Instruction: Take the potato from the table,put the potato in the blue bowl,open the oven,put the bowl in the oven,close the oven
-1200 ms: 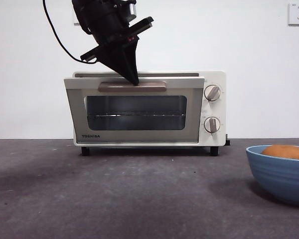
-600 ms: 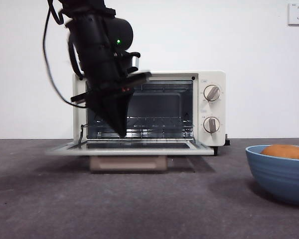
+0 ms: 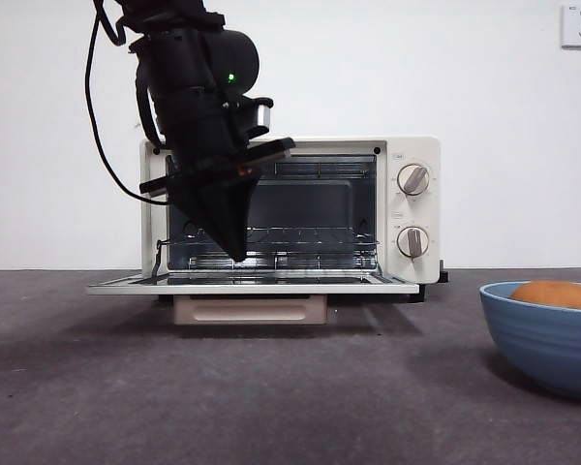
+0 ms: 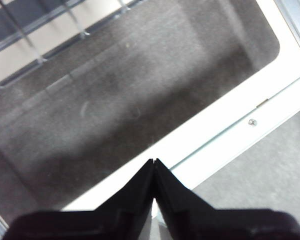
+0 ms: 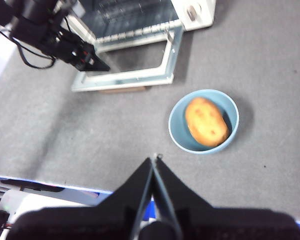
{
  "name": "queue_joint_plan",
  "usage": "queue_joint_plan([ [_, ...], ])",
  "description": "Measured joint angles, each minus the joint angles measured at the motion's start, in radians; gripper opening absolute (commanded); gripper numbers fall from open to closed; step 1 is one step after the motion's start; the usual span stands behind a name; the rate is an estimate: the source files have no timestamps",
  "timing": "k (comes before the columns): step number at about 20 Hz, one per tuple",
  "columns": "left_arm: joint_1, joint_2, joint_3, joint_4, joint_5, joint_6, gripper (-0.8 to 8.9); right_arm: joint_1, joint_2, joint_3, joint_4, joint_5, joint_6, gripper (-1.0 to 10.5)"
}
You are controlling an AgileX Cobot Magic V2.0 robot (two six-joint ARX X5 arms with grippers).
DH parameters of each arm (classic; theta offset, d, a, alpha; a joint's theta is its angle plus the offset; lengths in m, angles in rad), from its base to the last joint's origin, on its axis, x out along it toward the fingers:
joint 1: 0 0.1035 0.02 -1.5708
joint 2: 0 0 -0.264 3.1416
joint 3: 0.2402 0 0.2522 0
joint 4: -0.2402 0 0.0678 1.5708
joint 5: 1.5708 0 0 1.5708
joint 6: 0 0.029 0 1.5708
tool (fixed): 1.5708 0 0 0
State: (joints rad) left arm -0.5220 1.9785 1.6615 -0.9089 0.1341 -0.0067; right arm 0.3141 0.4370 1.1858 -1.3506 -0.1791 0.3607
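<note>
The cream-white oven (image 3: 416,205) stands open, its glass door (image 3: 252,286) lying flat and level with the beige handle (image 3: 250,310) hanging under the front edge. My left gripper (image 3: 237,258) hangs point-down just above the door, shut and holding nothing. In the left wrist view its tip (image 4: 154,161) sits over the door's white frame (image 4: 215,135). The blue bowl (image 3: 542,339) stands on the table (image 3: 271,397) at the right with the potato (image 3: 559,294) in it. My right gripper (image 5: 155,159) is shut, high above the table, short of the bowl (image 5: 178,122) and potato (image 5: 206,121).
A wire rack (image 3: 300,235) spans the oven's inside. Two round knobs (image 3: 412,180) sit on its right panel. A white wall with a socket (image 3: 579,25) stands behind. A black cable (image 3: 102,126) trails from the left arm.
The oven door has swung from nearly upright down to flat. My left gripper came down with it from the handle and now hovers above the lowered door. Bowl and potato have not moved.
</note>
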Motion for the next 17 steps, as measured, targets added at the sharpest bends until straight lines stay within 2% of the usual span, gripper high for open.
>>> queue_joint_plan([
  [6, -0.014, -0.242, -0.001, -0.023, 0.003, 0.007, -0.05, 0.0, 0.018, 0.0, -0.001, -0.004, -0.024, -0.1],
  [11, -0.014, -0.476, -0.001, -0.074, 0.003, 0.007, -0.05, 0.0, 0.199, 0.003, -0.001, 0.006, -0.019, 0.0],
  [15, -0.014, -0.645, -0.001, -0.174, -0.013, 0.027, -0.05, 0.0, 0.396, 0.003, -0.001, 0.098, -0.056, 0.0],
  [17, -0.016, -0.702, -0.001, -0.248, -0.05, 0.041, -0.05, 0.0, 0.496, 0.003, 0.013, 0.132, -0.069, 0.6],
])
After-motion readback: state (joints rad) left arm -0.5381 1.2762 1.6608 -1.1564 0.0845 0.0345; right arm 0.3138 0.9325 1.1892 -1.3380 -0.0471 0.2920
